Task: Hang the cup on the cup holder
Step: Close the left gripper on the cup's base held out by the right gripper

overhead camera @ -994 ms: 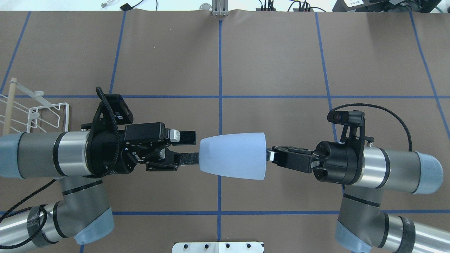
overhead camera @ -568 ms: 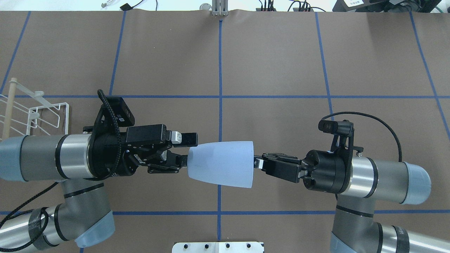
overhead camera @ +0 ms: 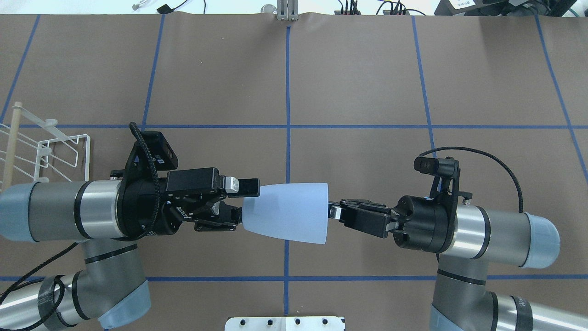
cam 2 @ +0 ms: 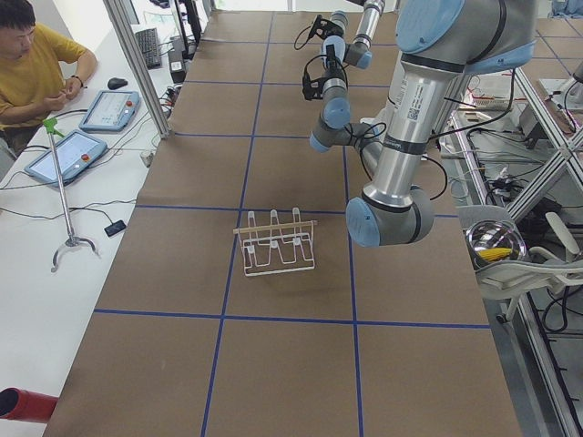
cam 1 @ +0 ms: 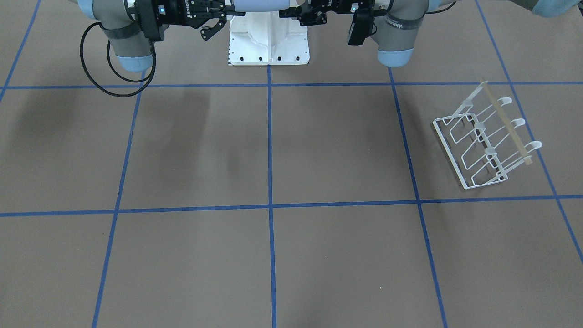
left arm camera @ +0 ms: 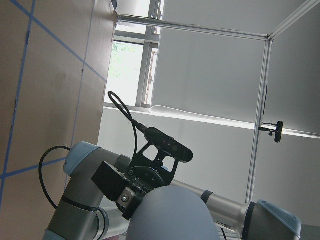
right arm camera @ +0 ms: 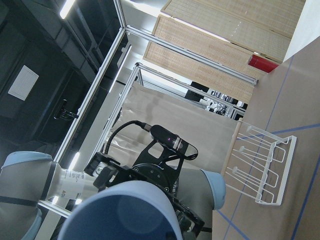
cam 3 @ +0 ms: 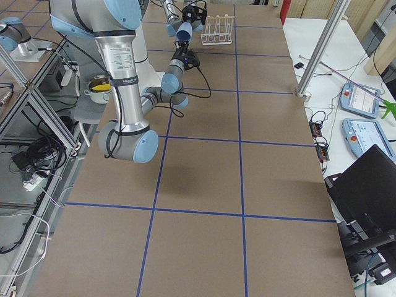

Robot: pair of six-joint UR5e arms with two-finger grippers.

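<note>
The pale blue cup (overhead camera: 287, 212) is held lying on its side in the air above the table's middle, rim toward my right arm. My right gripper (overhead camera: 331, 212) is shut on the cup's rim. My left gripper (overhead camera: 244, 200) is open, with its fingers on either side of the cup's narrow base. The left wrist view shows the cup's base (left arm camera: 170, 215), and the right wrist view looks into its mouth (right arm camera: 120, 215). The white wire cup holder (overhead camera: 50, 147) with its wooden rod stands at the table's left edge, beyond my left forearm. It also shows in the front view (cam 1: 487, 141).
The robot's white base plate (overhead camera: 285, 323) sits at the near table edge. Blue tape lines grid the brown table. An operator (cam 2: 36, 73) sits with tablets at a side desk. A metal bowl (cam 2: 495, 244) rests off the table beside the robot.
My right arm has carried the cup leftward and slightly toward the robot, and its base now lies between the left gripper's open fingers. The left gripper has shifted a little toward the robot.
</note>
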